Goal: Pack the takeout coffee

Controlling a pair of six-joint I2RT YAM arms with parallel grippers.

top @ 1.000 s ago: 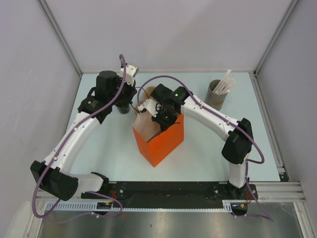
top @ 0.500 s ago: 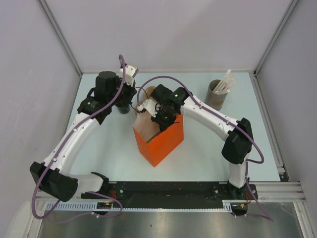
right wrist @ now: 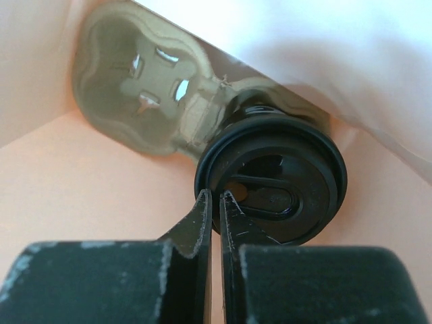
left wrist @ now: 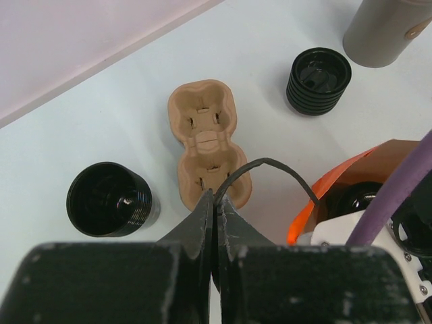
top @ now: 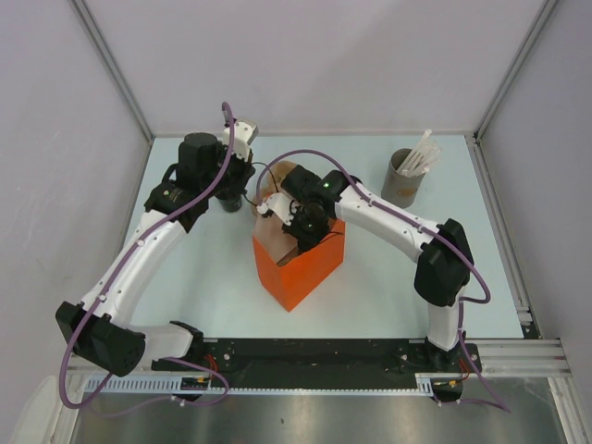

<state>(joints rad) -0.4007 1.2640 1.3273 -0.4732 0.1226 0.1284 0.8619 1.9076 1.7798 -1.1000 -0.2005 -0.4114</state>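
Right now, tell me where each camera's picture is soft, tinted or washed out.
Top view: even light, sharp throughout, only soft shadows beside the orange bag. Left wrist view: the left gripper blurs toward the lens; the cup carrier is crisp. Right wrist view: peach cast inside the bag, washed-out white upper right, blurred right gripper, coffee cup in focus.

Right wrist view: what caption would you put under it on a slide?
Right gripper pinches the takeout coffee by its black lid's rim, inside the paper bag.
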